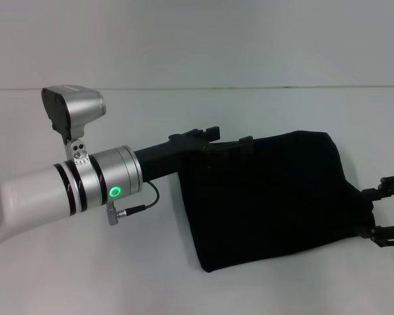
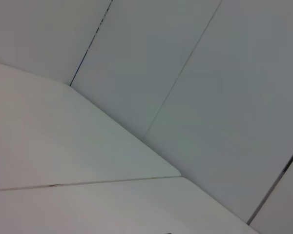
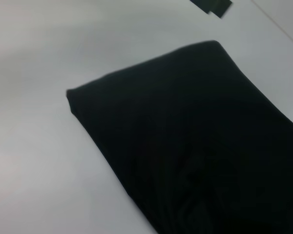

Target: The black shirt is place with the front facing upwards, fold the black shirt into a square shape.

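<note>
The black shirt (image 1: 269,200) lies folded into a plain, roughly rectangular bundle on the white table, no lettering showing

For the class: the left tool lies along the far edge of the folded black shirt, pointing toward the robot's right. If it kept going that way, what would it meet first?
Most likely only more of the black shirt; the left tool already overlaps it, though depth is unclear.

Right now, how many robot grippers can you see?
2. The left gripper is at the shirt's far left edge. The right gripper is at the shirt's right edge. No others show.
</note>
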`<state>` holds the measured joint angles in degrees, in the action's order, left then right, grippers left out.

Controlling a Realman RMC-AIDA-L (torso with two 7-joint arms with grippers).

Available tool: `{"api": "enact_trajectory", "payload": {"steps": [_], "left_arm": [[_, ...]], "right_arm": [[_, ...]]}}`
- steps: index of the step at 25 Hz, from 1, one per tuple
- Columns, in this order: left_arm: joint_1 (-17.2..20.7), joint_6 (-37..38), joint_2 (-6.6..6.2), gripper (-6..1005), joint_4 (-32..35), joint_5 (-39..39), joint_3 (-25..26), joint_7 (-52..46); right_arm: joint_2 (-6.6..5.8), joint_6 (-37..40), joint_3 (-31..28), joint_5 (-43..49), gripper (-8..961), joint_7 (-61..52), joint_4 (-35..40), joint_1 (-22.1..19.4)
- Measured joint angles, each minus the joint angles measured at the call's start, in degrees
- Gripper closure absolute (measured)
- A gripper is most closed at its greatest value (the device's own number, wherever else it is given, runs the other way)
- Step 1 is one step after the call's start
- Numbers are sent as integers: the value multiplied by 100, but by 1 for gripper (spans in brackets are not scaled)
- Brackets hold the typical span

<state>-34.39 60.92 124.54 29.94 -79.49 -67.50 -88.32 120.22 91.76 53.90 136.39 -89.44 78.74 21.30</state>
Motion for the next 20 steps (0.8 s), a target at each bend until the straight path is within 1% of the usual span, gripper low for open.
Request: {"api": "enact_trajectory", "payload": {"steps": [4,6,7,10,16,20], "left_arm": [[31,-8,0,67,-32,32,16,67],[48,-10,0,67,-52,40,45,107],[53,-10,0,67,-59,40,60,123],[76,-10,6,68,-78,41,80,133],[131,36,9,68,-87,41,131,142],[148,46,9,68,-89,41,133,146]], "right_arm": [[1,-96,199,-114,273,60,-4,36],[-2,-239,317,-110,272,65,-42,63],[-7,-448,442,-60,272,77,-132,73],[-12,-585,522,-40,272,112,-218,78],[-30,-745,545,-53,275,201,-421,140],[-20,-759,517,-74,286,283,-504,180]]}}
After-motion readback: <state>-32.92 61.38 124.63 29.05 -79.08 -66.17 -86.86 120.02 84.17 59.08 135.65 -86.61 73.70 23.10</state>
